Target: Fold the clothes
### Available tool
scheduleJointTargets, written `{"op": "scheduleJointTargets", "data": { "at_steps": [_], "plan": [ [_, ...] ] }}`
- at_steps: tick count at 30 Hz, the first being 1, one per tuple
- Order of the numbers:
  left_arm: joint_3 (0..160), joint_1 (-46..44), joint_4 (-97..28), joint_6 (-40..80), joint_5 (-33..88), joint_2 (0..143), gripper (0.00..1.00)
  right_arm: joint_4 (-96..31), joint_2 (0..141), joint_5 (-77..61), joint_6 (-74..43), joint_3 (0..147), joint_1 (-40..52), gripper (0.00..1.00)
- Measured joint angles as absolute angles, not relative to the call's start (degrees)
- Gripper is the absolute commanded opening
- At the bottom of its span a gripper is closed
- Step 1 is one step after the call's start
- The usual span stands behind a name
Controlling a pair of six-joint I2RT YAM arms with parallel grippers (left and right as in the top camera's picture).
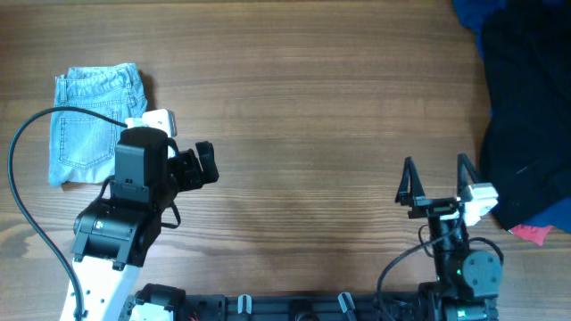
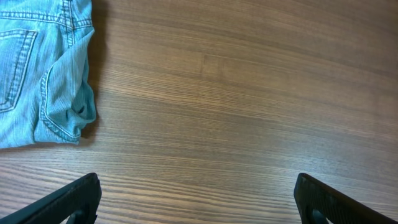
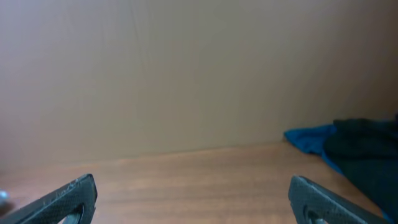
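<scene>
Denim shorts (image 1: 94,125), light blue, sat folded into a compact rectangle on the wooden desk (image 1: 312,107). From the left tool (image 2: 199,202) they were ahead and off to its left, not touching it. That tool was spread wide with nothing in it. The right tool (image 1: 437,183) was spread wide too, also empty and well apart from the shorts, with a dark cloth pile (image 1: 526,116) close on its right.

Denim shorts (image 1: 94,120): one pair. Grippers: two, left gripper (image 1: 203,163) and right gripper (image 1: 437,171). Dark cloth pile (image 1: 528,116): one. Blue cloth (image 1: 467,11): one. Pink-red cloth (image 1: 533,234): one. Table (image 1: 312,98): one.
</scene>
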State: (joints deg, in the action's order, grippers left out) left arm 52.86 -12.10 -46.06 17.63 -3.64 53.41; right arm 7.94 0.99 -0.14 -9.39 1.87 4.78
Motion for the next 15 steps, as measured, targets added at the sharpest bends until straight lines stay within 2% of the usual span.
{"op": "scheduleJointTargets", "data": {
  "at_steps": [4, 15],
  "plan": [
    [52.86, -12.1, -46.04, 17.63, -3.64, 53.41, 1.0, -0.23, 0.84, -0.23, -7.55, 0.34, 4.75, 1.0],
    [52.86, -12.1, -46.04, 17.63, -3.62, 53.41, 1.0, 0.01, 0.8, -0.4, -7.18, 0.36, 4.78, 1.0]
  ]
}}
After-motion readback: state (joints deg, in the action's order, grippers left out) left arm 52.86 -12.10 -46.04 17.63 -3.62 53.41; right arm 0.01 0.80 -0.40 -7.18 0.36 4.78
